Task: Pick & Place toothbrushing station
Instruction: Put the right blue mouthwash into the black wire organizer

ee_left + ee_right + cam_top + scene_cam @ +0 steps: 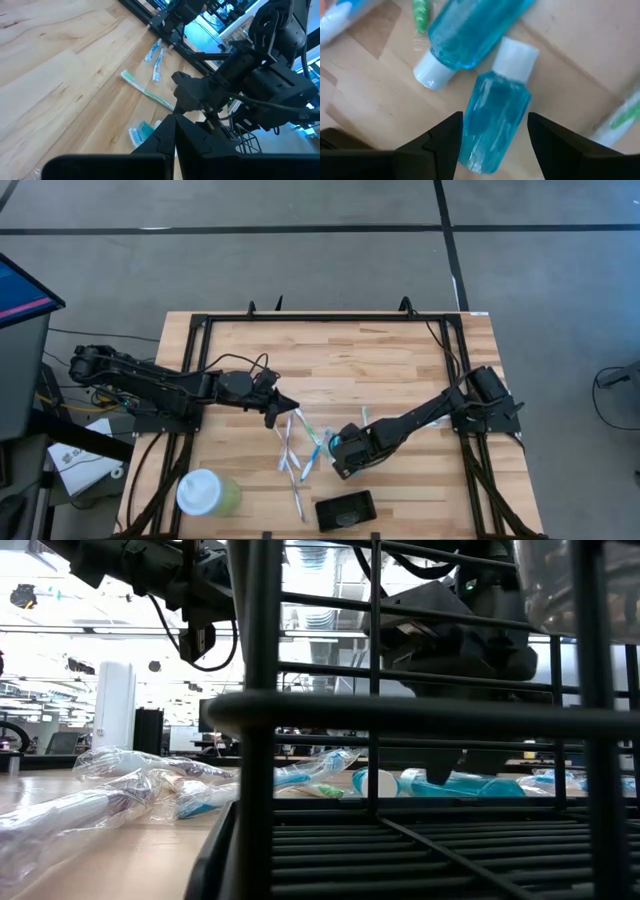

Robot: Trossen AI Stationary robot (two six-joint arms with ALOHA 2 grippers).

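- The teal bottle (492,117) lies flat on the table (400,360), white cap pointing away from the right gripper (492,137), long axis in line with the fingers.
- The right gripper's jaws stand open astride it; contact is hard to judge.
- A second teal bottle (465,30) lies touching it, angled.
- The black holder (345,509) sits near the table's front edge, close by.
- The left gripper (290,406) is closed, empty, above the toothbrushes (300,450).

wooden table (380,350) carries toothbrushes (297,442), teal bottles (492,120), black holder (345,510), green cup (207,493).
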